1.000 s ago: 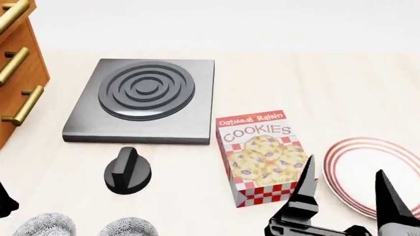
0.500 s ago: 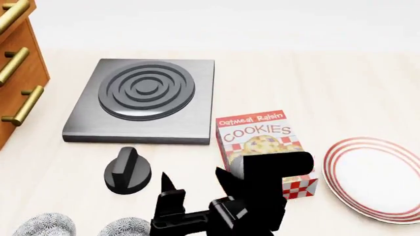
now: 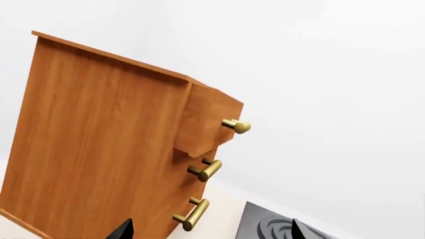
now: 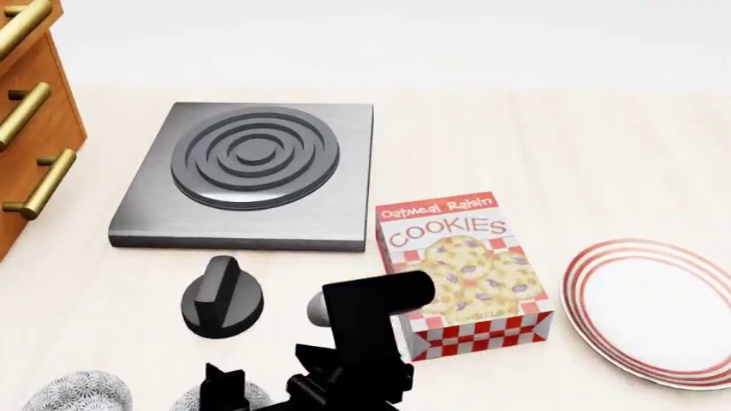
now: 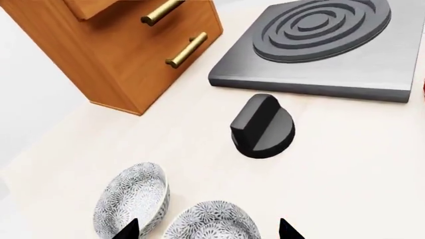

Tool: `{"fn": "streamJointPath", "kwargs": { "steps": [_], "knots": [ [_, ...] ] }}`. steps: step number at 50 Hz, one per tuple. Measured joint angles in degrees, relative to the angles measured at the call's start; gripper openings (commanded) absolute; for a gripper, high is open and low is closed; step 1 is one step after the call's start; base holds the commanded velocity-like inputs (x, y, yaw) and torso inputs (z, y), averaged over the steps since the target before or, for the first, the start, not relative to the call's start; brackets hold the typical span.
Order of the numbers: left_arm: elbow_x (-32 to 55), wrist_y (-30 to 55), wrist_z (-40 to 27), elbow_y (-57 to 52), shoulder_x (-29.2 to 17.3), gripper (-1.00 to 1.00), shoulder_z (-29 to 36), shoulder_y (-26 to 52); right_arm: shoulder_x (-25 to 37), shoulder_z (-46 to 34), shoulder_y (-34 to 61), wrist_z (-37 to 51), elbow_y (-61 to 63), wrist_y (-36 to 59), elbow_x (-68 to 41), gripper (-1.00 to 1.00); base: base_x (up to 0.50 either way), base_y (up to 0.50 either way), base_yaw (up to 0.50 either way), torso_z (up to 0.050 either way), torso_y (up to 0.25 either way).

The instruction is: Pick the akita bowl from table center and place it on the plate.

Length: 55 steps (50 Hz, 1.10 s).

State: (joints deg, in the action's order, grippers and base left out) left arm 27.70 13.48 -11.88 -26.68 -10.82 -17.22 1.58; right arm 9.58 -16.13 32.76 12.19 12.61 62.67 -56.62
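My right gripper (image 5: pixel 206 230), fingers spread wide, hovers above the akita bowl (image 5: pixel 212 221); the plate (image 4: pixel 656 312) lies well apart on the counter (image 4: pixel 594 154).

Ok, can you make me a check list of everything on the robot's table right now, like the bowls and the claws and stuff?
Surface: pale wooden table, nothing spilled.
Job's things: two matching akita bowls and side by side, upright; the plate holds nothing on it.
Clutter: cookie box, black knob, grey burner.
Grippers: right gripper open, over the nearer bowl, not gripping; left gripper open, holding nothing.
Cables: nothing seen.
Surroundings: wooden drawer cabinet with brass handles, white wall behind.
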Motion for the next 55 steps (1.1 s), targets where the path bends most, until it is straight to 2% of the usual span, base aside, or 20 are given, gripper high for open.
{"fn": "streamJointPath", "kwargs": {
  "steps": [16,55],
  "knots": [
    [1.06,-0.23,-0.42,-0.18,-0.42,1.00,-0.06,-0.26,0.57,-0.76,1.19,-0.54,-4.08,-0.54,0.25,1.00,0.00,0.00,0.00,0.000,0.000],
    [2.83,-1.06,-0.55,-0.63,-1.58,1.00,0.65,-0.97,1.68,-4.73,1.71,-8.43,-16.74,-5.97,3.57,1.00,0.00,0.00,0.00,0.000,0.000]
  ]
}}
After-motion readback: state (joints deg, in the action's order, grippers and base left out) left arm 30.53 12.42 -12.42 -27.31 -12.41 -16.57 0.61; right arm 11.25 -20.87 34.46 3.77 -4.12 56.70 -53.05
